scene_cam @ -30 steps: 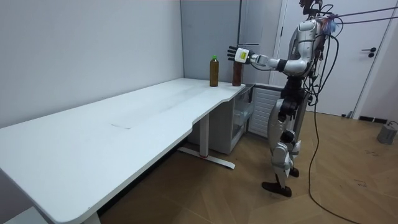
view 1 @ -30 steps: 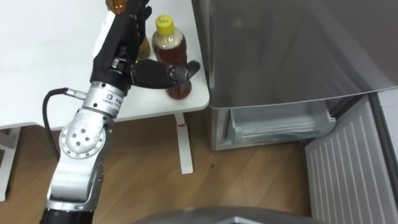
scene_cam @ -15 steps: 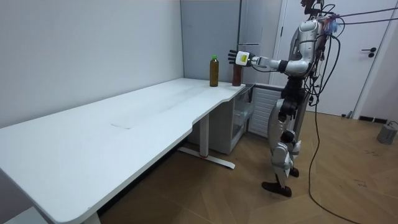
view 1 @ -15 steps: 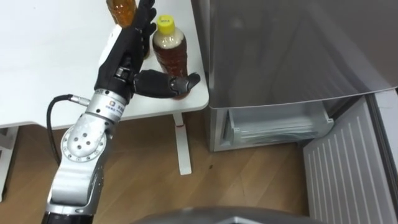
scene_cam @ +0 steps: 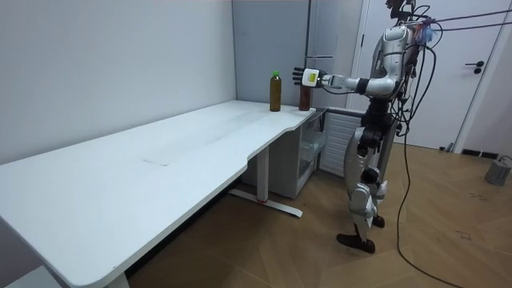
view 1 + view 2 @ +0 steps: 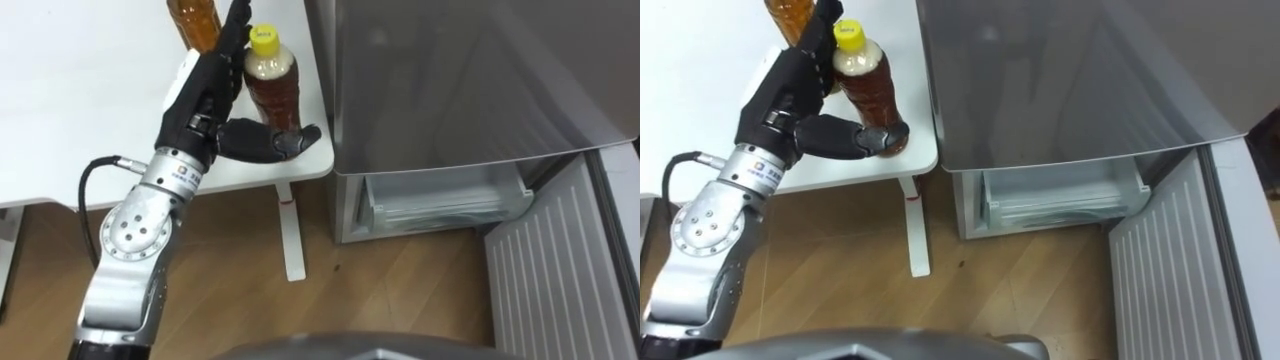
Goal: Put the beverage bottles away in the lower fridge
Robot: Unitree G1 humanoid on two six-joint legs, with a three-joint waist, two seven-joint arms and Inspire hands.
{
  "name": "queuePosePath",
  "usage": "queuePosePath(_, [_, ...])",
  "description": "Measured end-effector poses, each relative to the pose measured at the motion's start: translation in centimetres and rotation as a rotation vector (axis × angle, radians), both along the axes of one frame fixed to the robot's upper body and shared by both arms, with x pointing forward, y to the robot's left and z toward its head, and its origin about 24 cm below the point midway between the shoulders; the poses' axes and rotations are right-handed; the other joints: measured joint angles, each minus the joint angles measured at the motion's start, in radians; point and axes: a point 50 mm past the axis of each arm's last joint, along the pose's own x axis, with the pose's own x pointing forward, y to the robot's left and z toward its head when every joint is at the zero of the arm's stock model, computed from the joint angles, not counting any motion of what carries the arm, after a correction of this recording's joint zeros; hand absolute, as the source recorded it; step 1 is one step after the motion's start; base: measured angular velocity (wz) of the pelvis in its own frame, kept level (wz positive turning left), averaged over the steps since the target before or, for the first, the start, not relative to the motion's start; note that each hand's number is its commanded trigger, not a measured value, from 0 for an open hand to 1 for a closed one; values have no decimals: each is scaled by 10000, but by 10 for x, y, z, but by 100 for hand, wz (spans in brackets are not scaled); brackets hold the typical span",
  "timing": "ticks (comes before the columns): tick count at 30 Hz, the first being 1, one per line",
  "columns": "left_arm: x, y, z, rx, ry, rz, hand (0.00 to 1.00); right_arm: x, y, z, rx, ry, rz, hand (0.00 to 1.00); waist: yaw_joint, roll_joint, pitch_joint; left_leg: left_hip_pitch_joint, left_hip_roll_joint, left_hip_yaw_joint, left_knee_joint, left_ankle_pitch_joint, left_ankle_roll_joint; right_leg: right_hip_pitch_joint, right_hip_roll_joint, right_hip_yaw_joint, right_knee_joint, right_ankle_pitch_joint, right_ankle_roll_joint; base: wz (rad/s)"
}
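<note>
By the corner of the tabletop (image 6: 90, 120) nearest the fridge (image 6: 450, 80), your left hand (image 6: 205, 95) brackets the yellow-capped bottle (image 6: 272, 85). Its fingers are straight along the bottle's left side and the thumb is spread across the front of its base, not closed on it, while a second bottle (image 6: 192, 18) stands farther in from the corner, by the fingertips. To take it cleanly, bring the palm against the bottle's body, curl round its middle rather than the neck, and avoid the neighbour before heading for the open lower compartment (image 6: 445, 200).
</note>
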Motion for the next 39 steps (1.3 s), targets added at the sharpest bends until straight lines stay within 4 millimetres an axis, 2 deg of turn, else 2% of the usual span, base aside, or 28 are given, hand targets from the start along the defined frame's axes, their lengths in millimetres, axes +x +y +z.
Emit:
queuePosePath(7, [1,9,3,-408,-71,379,0,-9,0,0,1,157,-88,0,-15,78,-18,12,9,10,15,-1,1,-5,1,27,47,3,-2,0])
queuePosePath(12, [8,18,-2,-366,141,883,0,-12,0,0,39,488,-110,0,-23,135,11,7,16,27,0,-2,3,-10,0,55,145,2,-2,0])
queuePosePath(23, [14,21,-13,-556,983,1068,0,-12,0,0,138,803,-28,0,-237,110,44,5,19,38,-2,-2,2,-20,1,69,159,2,-2,0])
queuePosePath(30, [23,23,-23,-1133,1537,1386,0,-6,0,0,117,645,-72,0,-236,116,43,17,20,68,12,-1,3,-10,-1,85,173,5,-2,0])
queuePosePath(39, [24,24,-23,-1488,1587,1472,0,-5,1,0,257,680,-70,0,-256,191,44,13,28,85,12,-1,3,-14,-2,89,174,6,-4,0])
